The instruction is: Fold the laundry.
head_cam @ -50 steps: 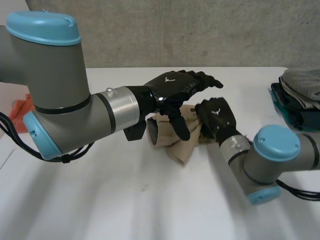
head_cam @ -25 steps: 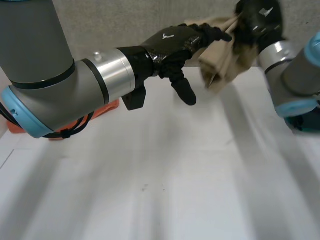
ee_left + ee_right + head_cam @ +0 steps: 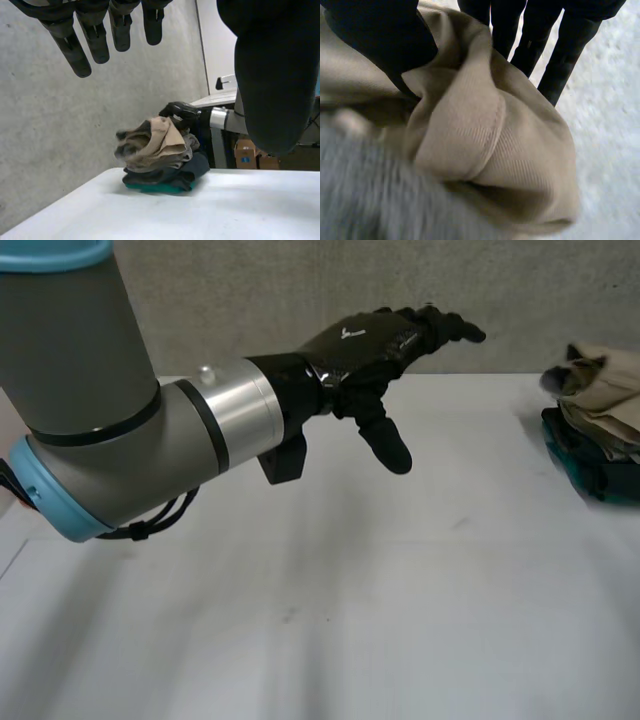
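Status: beige cloth [image 3: 604, 396] sits on top of the stack [image 3: 588, 466] of dark and teal garments. It's bunched, not flat. The stack rests on the surface [image 3: 340, 600], out on the robot's right.

Right robot hand [image 3: 380, 35] is at the stack, on the cloth. Its thumb is pressed into a fold on one side, its fingers run down the other side, and the cloth is pinched between. I read that as gripping the beige cloth, not let go. The left wrist view puts this hand on the side of the stack away from the left robot hand, over the top of the cloth.

Left robot hand [image 3: 372, 344] hangs in the air well apart from the stack. Fingers are straight and aimed roughly toward the stack, thumb down, holding nothing.

Key relation: the cloth is inside the right robot hand's grasp. From the left robot hand it lies ahead along the fingers, well away, so the right is clearly nearer. The cloth is a lump with no clean long axis I can read.

Judgement: this is the put-down on the stack, late in the handling of this item. The next move likely calls for opening the right robot hand and lifting straight off the stack. The risk is that loose folds snag on the fingers and the bundle drags or slumps off the stack's side.
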Tool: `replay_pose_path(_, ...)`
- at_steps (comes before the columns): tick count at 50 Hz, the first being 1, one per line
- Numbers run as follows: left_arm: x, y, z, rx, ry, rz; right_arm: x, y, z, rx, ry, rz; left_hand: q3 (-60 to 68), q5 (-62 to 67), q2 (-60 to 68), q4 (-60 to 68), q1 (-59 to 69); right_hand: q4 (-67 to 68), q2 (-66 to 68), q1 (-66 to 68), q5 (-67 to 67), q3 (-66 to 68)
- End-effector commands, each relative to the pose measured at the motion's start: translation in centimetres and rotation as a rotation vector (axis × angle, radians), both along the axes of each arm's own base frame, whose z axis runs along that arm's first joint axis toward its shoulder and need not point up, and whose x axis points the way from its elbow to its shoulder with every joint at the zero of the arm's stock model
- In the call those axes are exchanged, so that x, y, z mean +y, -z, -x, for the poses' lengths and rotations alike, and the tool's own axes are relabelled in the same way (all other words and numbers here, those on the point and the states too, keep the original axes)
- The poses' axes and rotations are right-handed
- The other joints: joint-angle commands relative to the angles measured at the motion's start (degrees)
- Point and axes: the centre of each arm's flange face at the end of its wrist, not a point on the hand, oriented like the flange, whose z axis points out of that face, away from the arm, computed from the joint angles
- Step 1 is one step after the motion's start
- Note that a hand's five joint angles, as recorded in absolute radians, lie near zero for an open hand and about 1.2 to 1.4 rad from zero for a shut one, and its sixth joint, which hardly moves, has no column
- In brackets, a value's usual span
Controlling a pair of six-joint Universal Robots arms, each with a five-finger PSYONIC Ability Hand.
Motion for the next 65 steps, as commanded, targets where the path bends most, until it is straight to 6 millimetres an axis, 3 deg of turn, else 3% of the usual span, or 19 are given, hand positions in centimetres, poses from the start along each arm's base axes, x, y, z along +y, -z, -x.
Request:
replay_pose_path(1, 0.2, 0.6, 0.0, -0.015, 0.004, -0.012, 1.0, 3.8, 2.7, 0.046, 0.006, -0.051, 2.42, 1.32, 3.04, 2.52, 4.36, 11.09, 13.14, 20.28, 14.52, 12.73)
replay_pose_path(11, 0.4, 0.4, -0.1, -0.012, 0.002, -0.012, 1.6, 0.9, 2.3, 0.064, 0.019, -0.017, 2.93, 1.83, 3.54, 3.02, 4.86, 11.09, 13.14, 20.28, 14.52, 12.73)
replay_pose_path(12, 0.4, 0.4, -0.1, -0.012, 0.002, -0.012, 1.8, 0.7, 2.4, 0.053, 0.037, -0.024, 2.93, 1.83, 3.54, 3.02, 4.86, 5.15, 7.21, 14.35, 8.59, 6.79)
replay_pose_path(15, 0.4, 0.4, -0.1, -0.011, 0.002, -0.011, 2.3, -0.6, 2.5, 0.023, 0.09, -0.04, 2.93, 1.83, 3.54, 3.02, 4.86, -45.18, -43.13, -35.99, -41.75, -43.54)
replay_pose_path(19, 0.4, 0.3, -0.1, -0.009, 0.002, -0.009, 3.3, -2.4, 3.1, -0.009, 0.174, -0.076, 2.93, 1.83, 3.54, 3.02, 4.86, -58.62, -56.57, -49.43, -55.19, -56.98)
replay_pose_path(24, 0.7, -0.2, -0.1, 0.001, 0.007, -0.008, 4.7, -3.4, 2.9, 0.042, 0.25, -0.154, 2.93, 1.83, 3.54, 3.02, 4.86, -58.91, -56.86, -49.72, -55.48, -57.27)
replay_pose_path(31, 1.5, -0.3, 0.2, 0.002, 0.023, -0.006, 8.5, -5.6, 6.5, 0.253, 0.494, -0.306, 2.76, 1.66, 3.37, 2.86, 4.69, -58.91, -56.86, -49.72, -55.48, -57.27)
replay_pose_path(36, 2.0, -1.0, -0.1, 0.013, 0.025, 0.008, 9.9, -10.4, 9.6, 0.4, 0.781, -0.271, 2.76, 1.66, 3.37, 2.86, 4.69, -58.91, -56.86, -49.72, -55.48, -57.27)
replay_pose_path(41, 2.2, -2.4, -0.5, 0.039, 0.018, 0.042, 10.1, -13.9, 10.0, 0.428, 0.927, -0.166, 2.76, 1.66, 3.37, 2.86, 4.69, -58.91, -56.86, -49.72, -55.48, -57.27)
replay_pose_path(43, 2.1, -3.3, -0.9, 0.061, -0.014, 0.07, 9.7, -15.2, 8.0, 0.422, 0.884, -0.097, 2.93, 1.83, 3.54, 3.02, 4.86, -58.91, -56.86, -49.72, -55.48, -57.27)
replay_pose_path(44, 2.0, -3.7, -1.1, 0.07, -0.033, 0.082, 9.6, -17.1, 4.6, 0.406, 0.804, -0.007, 2.93, 1.83, 3.54, 3.02, 4.86, -58.91, -56.86, -49.72, -55.48, -57.27)
replay_pose_path(46, 1.4, -4.7, -1.7, 0.097, -0.109, 0.113, 10.0, -18.5, 1.5, 0.386, 0.719, 0.063, 2.43, 1.33, 3.04, 2.52, 4.36, -58.91, -56.86, -49.72, -55.48, -57.27)
replay_pose_path(48, 0.7, -5.3, -2.3, 0.114, -0.18, 0.136, 11.1, -19.4, -2.7, 0.362, 0.578, 0.129, 1.92, 0.82, 2.54, 2.02, 3.85, -58.91, -56.86, -49.72, -55.48, -57.27)
replay_pose_path(51, -2.3, -6.0, -4.4, 0.131, -0.373, 0.164, 12.5, -19.6, -6.3, 0.361, 0.442, 0.186, -0.27, -1.37, 0.35, -0.17, 1.67, -58.91, -56.86, -49.72, -55.48, -57.27)
replay_pose_path(52, -3.4, -5.9, -5.3, 0.128, -0.43, 0.166, 13.7, -19.2, -9.0, 0.369, 0.344, 0.214, -0.43, -1.53, 0.18, -0.34, 1.5, -58.91, -56.86, -49.72, -55.48, -57.27)
replay_pose_path(55, -7.8, -5.1, -9.1, 0.076, -0.649, 0.186, 15.6, -17.7, -13.0, 0.376, 0.203, 0.221, -1.44, -2.54, -0.83, -1.34, 0.49, -58.91, -56.86, -49.72, -55.48, -57.27)
replay_pose_path(56, -8.7, -4.7, -10.0, 0.054, -0.693, 0.192, 16.9, -16.2, -15.5, 0.388, 0.12, 0.215, -1.66, -2.76, -1.05, -1.56, 0.27, -58.91, -56.86, -49.72, -55.48, -57.27)
replay_pose_path(60, -13.1, -1.8, -13.4, -0.091, -0.831, 0.267, 20.2, -12.1, -20.5, 0.399, -0.035, 0.137, -1.66, -2.76, -1.05, -1.56, 0.27, -58.91, -56.86, -49.72, -55.48, -57.27)
replay_pose_path(65, -19.7, 5.3, -17.1, -0.352, -0.925, 0.376, 23.9, -7.4, -24.3, 0.467, -0.15, 0.022, -1.66, -2.76, -1.05, -1.56, 0.27, -58.91, -56.86, -49.72, -55.48, -57.27)
